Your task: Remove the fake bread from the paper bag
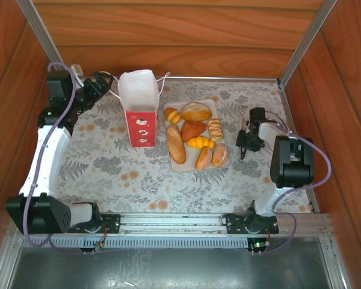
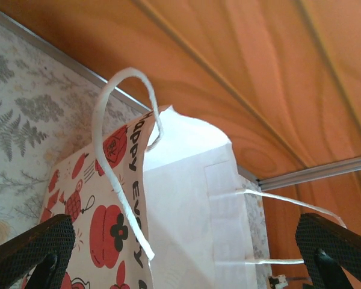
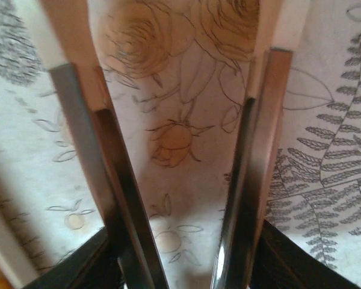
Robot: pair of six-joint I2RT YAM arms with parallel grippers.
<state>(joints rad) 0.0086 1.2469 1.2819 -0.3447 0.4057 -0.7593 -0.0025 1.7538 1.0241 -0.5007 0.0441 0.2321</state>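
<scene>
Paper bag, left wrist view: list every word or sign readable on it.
"Happy": black letters along the paper bag's printed side.
"EVE...": next word, its end crossed by the cord handle, unreadable.
Top view: white marks on the bag's red part, too small to read.

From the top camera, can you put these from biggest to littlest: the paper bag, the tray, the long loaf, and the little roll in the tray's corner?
1. tray
2. paper bag, though it stands up toward the camera, so it may look bigger than it is
3. long loaf
4. little roll
</scene>
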